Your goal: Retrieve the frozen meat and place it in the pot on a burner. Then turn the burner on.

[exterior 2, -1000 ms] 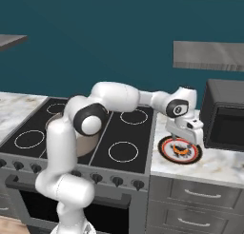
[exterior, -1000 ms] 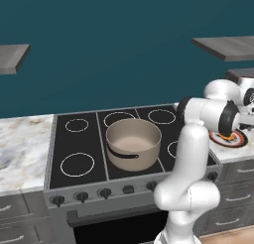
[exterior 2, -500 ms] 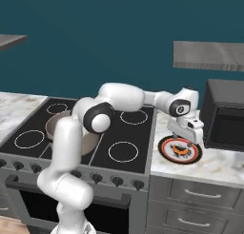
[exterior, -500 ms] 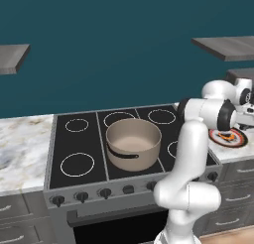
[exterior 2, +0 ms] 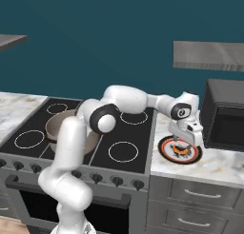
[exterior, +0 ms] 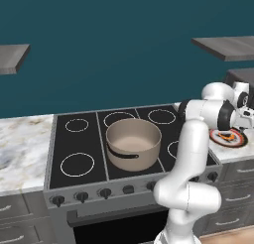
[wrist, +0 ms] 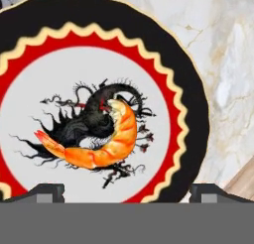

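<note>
A: Item one, gripper [wrist: 126, 191]: jaws spread wide and empty, poised directly over the plate [wrist: 196, 114].

B: Item two, frozen meat [wrist: 96, 146]: small curved orange chunk, glossy, paler at one end, lying mid-plate on the dark painted figure. Plate is glazed, with red and black rim bands, on the marbled counter [exterior 2: 217, 161] right of the stove [exterior: 64, 139].

A: Hazard: the curved piece may squirt sideways if pinched off-centre, though I can't quite judge its thickness.

B: Item three, pot [exterior: 133, 144]: beige, straight-walled, dark handle, in the middle of the stove.
</note>
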You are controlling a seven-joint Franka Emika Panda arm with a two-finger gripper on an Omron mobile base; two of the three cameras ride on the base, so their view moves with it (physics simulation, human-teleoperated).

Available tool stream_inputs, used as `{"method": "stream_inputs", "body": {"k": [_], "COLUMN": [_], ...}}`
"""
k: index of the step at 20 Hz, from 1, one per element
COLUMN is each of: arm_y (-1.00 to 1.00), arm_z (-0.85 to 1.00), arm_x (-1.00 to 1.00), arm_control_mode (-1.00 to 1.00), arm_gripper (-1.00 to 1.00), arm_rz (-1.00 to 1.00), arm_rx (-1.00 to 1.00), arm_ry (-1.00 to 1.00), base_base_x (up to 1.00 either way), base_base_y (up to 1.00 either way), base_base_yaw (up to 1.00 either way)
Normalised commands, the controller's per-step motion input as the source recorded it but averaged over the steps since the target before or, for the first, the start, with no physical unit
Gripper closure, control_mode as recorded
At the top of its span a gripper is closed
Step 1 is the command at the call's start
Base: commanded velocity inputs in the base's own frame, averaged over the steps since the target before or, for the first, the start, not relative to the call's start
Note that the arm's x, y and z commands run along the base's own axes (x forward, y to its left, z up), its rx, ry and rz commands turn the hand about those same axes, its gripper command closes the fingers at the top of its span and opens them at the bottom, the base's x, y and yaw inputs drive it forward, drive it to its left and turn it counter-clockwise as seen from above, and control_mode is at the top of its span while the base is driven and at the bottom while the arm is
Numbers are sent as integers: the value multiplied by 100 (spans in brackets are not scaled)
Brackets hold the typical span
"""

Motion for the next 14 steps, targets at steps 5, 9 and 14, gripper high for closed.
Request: {"method": "stream_inputs", "body": {"k": [5,9,14], "arm_y": [0,-4,-10], "arm_z": [-11,-23,-25], "arm_x": [0,2,13], "arm_control_mode": [-100,-100,-100], "arm_gripper": [-100,-100,-100], "arm_rz": [0,0,-1], "arm_rx": [1,0,0], "arm_ry": [0,0,0], "base_base_x": [0,0,0], "base_base_y": [0,0,0], "base_base_yaw": [0,0,0]}}
